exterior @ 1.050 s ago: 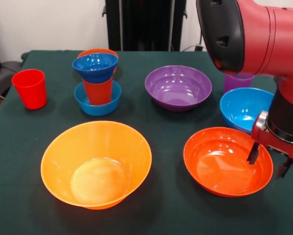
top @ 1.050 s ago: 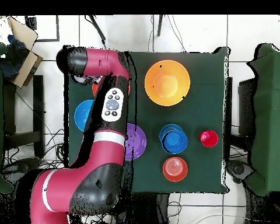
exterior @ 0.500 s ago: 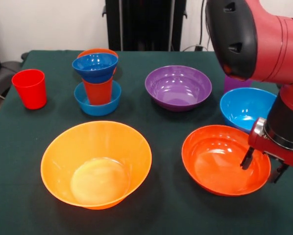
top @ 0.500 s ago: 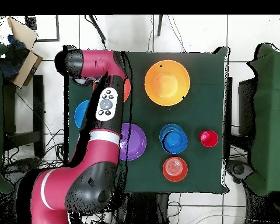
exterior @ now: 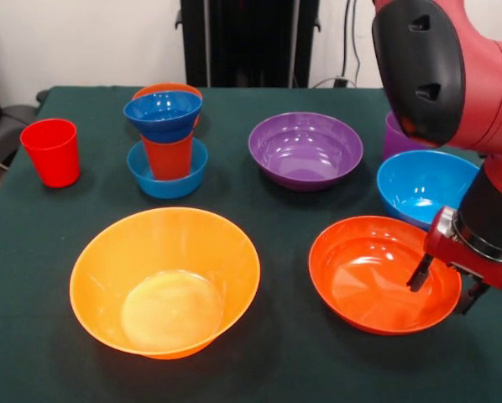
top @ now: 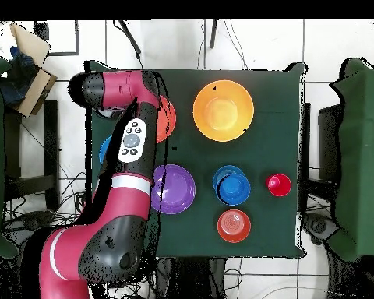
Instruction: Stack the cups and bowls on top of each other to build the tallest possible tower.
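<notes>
Glossy, thin plastic looks light, stiff and slippery throughout: the yellow-orange bowl [exterior: 164, 282] sits at the tabletop's [exterior: 284, 369] front, the red-orange bowl [exterior: 377, 273] beside it best pinched at its rim, where the gripper [exterior: 441, 285] straddles the wall, fingers spread, not yet clamped.

The counter [exterior: 33, 252] was dark green; the biggest bowl [exterior: 165, 281] yellow-orange, another [exterior: 384, 274] red-orange, one [exterior: 305, 149] purple, one [exterior: 425, 186] light blue; a cup [exterior: 51, 151] red; the arm [exterior: 452, 71] red and black
</notes>
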Robot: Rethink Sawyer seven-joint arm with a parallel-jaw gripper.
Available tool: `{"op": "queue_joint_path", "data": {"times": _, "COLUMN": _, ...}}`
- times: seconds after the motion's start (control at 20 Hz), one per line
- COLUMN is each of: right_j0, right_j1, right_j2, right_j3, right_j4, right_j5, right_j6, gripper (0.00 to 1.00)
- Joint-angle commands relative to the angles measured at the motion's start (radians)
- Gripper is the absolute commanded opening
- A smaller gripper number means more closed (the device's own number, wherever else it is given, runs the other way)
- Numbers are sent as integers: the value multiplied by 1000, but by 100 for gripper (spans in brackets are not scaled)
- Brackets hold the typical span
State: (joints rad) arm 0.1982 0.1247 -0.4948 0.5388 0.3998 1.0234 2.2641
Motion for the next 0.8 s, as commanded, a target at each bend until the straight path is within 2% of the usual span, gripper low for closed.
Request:
{"op": "queue_joint_path", "data": {"times": 0.05, "right_j0": -1, "right_j1": 26, "right_j2": 60, "right_j3": 14, "right_j4": 7, "right_j5": 57, "right_j6": 179, "gripper": 100}}
{"op": "queue_joint_path", "data": {"times": 0.6, "right_j0": -5, "right_j1": 35, "right_j2": 46, "right_j3": 11, "right_j4": 4, "right_j5": 54, "right_j6": 178, "gripper": 100}}
{"op": "queue_joint_path", "data": {"times": 0.65, "right_j0": -5, "right_j1": 40, "right_j2": 35, "right_j3": -1, "right_j4": 3, "right_j5": 54, "right_j6": 187, "gripper": 0}}
{"op": "queue_joint_path", "data": {"times": 0.8, "right_j0": -9, "right_j1": 38, "right_j2": 19, "right_j3": -10, "right_j4": 3, "right_j5": 73, "right_j6": 205, "gripper": 0}}
